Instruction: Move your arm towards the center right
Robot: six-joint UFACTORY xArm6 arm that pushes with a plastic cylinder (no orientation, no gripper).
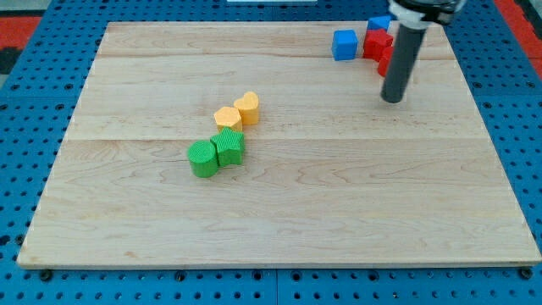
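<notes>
My tip (392, 99) rests on the wooden board (279, 220) at the view's upper right. The dark rod rises from it toward the view's top edge. Just behind the rod sit red blocks (378, 44), partly hidden by it, with a small blue block (378, 23) above them. A blue cube (344, 45) stands to their left. Near the board's middle left lie a yellow heart-shaped block (247, 108), a yellow block (227, 117), a green star-shaped block (229, 146) and a green cylinder (202, 158), touching in a diagonal row, far from my tip.
The board lies on a blue perforated base (34, 102). Red surface shows at the view's top corners (17, 21).
</notes>
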